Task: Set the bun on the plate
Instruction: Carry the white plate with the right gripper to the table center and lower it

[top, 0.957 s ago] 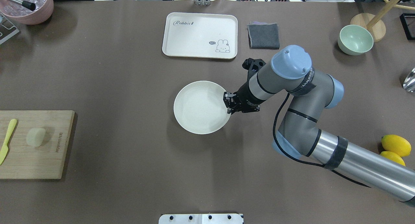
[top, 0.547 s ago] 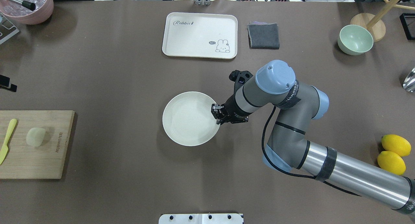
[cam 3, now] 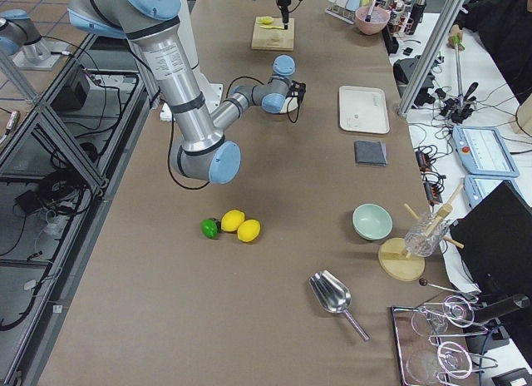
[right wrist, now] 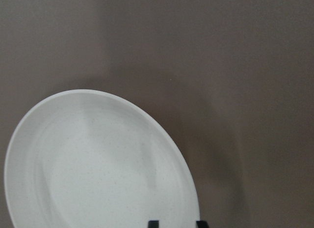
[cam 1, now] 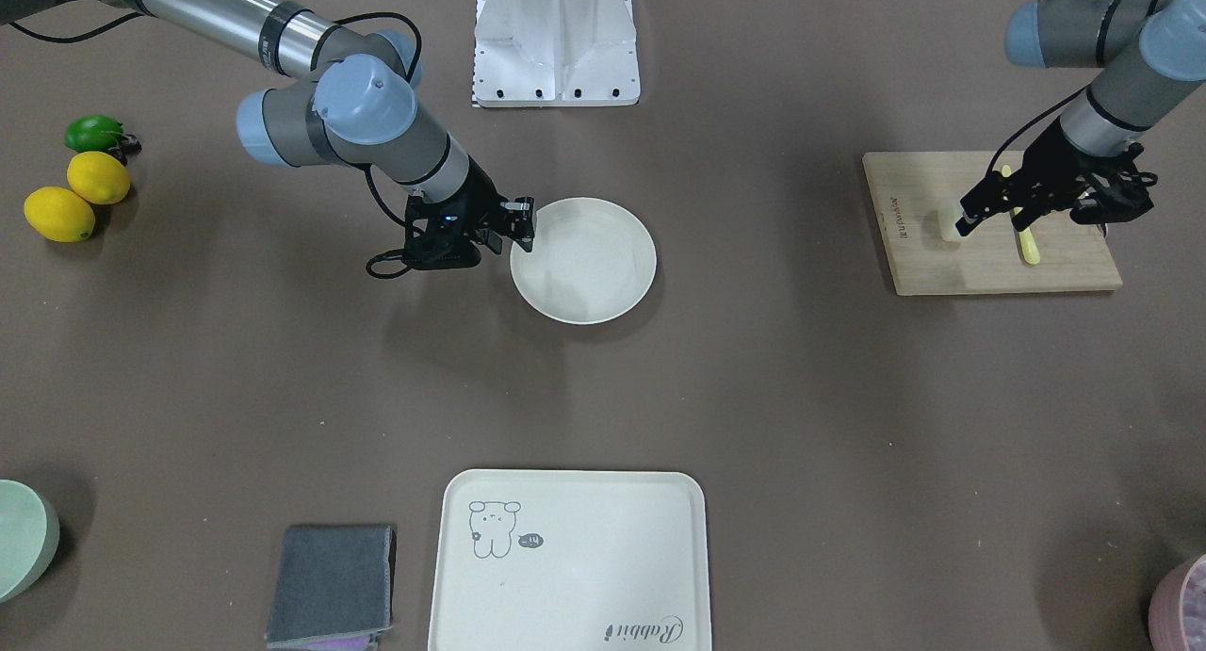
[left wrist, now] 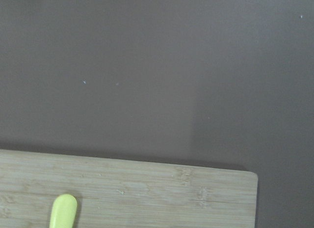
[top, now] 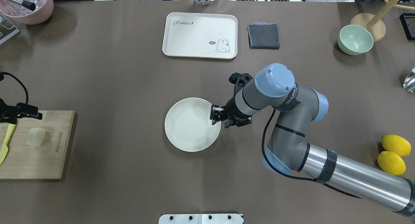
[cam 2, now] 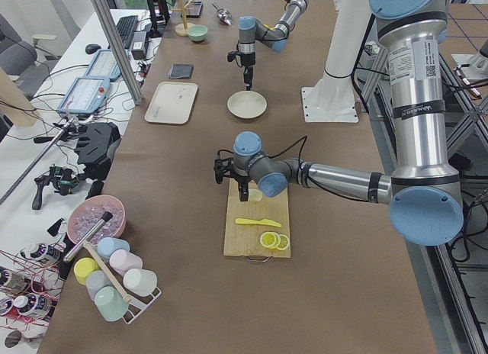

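Count: 1 bun (top: 35, 136), 1 plate (top: 192, 124), 1 tray (top: 200, 35), 1 cutting board (top: 35, 159), 2 lemons (top: 396, 145), 1 lime (cam 1: 93, 133), 1 green bowl (top: 355, 40), 1 grey cloth (top: 263, 35), 2 lemon slices (cam 2: 273, 240), 1 scoop (cam 3: 336, 299).

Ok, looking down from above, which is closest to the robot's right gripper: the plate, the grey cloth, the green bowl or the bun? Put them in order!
From the right gripper:
1. The plate, its rim right at the fingertips.
2. The grey cloth, toward the table's far side.
3. The green bowl, far-right corner.
4. The bun, on the cutting board at the left edge.
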{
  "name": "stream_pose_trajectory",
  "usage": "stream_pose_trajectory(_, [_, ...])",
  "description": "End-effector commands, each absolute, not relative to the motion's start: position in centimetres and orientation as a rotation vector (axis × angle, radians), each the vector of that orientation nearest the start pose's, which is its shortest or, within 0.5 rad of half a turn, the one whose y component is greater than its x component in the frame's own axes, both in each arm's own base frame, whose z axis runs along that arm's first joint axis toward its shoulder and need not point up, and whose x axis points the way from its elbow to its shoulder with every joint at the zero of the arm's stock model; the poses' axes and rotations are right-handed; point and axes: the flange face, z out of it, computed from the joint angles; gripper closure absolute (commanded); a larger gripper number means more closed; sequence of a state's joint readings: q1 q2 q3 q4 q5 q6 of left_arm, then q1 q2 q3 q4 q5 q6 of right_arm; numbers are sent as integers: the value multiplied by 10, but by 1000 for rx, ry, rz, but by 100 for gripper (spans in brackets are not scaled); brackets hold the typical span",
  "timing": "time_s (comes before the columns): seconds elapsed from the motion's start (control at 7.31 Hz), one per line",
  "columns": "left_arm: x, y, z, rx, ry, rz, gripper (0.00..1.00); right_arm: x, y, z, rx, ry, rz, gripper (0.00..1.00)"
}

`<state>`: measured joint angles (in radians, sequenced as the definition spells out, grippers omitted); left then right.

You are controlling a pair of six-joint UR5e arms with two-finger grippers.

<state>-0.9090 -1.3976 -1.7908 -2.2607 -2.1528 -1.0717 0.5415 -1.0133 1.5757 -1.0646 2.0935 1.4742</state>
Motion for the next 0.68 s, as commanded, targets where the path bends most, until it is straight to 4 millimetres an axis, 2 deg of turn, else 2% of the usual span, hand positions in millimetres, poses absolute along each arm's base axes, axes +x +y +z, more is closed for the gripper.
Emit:
stream_pose_trajectory(0.0, [246,-385,567,53,863,-133,6,-528,-432,265,-105,-1143,135,0])
stream_pose_trajectory(0.14, [248,-367,576,49,869,-101,7,-521,-437,264,-99,-1147,143,0])
stream_pose_trajectory(0.27, [252,-357,580,57,871,-84,13,-515,-442,262,-95,-1153,149,0])
stream_pose_trajectory(0.55, [253,-357,581,56,870,-81,54,-512,-444,264,-96,-1152,154,0])
